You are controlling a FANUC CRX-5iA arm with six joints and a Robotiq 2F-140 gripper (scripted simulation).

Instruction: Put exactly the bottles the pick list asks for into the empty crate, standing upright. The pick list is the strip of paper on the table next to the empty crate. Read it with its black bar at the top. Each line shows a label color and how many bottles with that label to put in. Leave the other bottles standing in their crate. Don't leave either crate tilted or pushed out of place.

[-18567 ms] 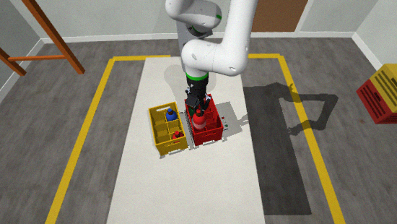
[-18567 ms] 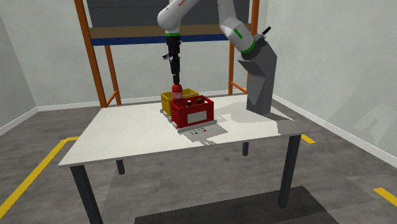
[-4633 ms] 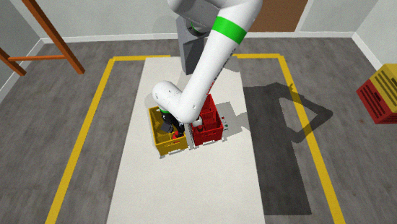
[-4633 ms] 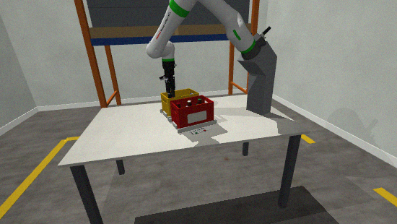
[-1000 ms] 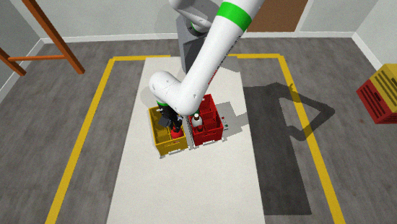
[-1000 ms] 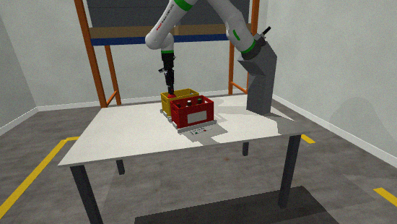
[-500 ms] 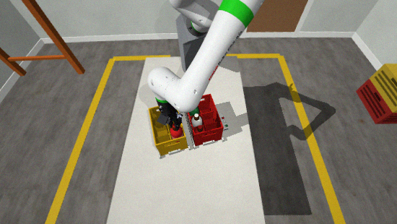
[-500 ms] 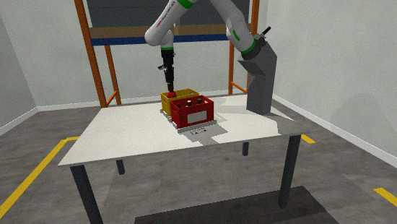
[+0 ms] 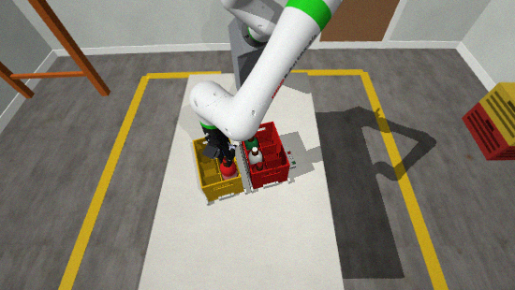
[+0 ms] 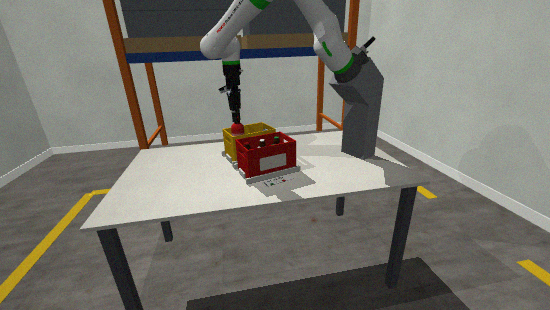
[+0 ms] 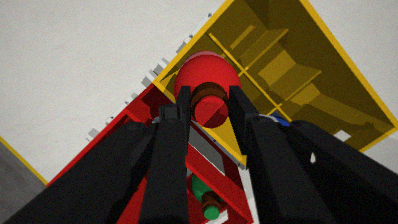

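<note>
- Top view: one white arm (image 9: 281, 61) (image 10: 225, 30) reaches over one table (image 9: 243, 234) (image 10: 175, 185), where two crates stand side by side, one yellow crate (image 9: 222, 188) (image 10: 229, 146) (image 11: 351, 65) and one red crate (image 9: 271, 179) (image 10: 250, 164) (image 11: 215, 179).
- Top view: the gripper (image 9: 228, 161) (image 10: 236, 121) (image 11: 209, 100) is over the yellow crate, closed around the neck of one red bottle (image 9: 228, 170) (image 10: 237, 129) (image 11: 207, 72).
- Top view: two bottles show in the red crate: one green bottle (image 9: 252, 143) (image 10: 276, 140) (image 11: 200, 186) and one white bottle (image 9: 255, 158) (image 10: 262, 143).
- Top view: one pick list (image 9: 292, 160) (image 10: 276, 182) lies beside the red crate; its lines are too small to count.
- Exterior view: the red bottle is upright beneath the gripper, its red shoulder showing above the yellow crate's rim.
- Exterior view: two bottle tops show in the red crate, one green, one white. Four table legs are in sight.
- Wrist view: two fingers pinch the red bottle's brown neck, one on each side, below its single red cap. The bottle is over a corner of the yellow crate nearest the red one.
- Wrist view: one green-capped bottle shows in the red crate; one small blue patch, too covered to identify, sits behind a finger.
</note>
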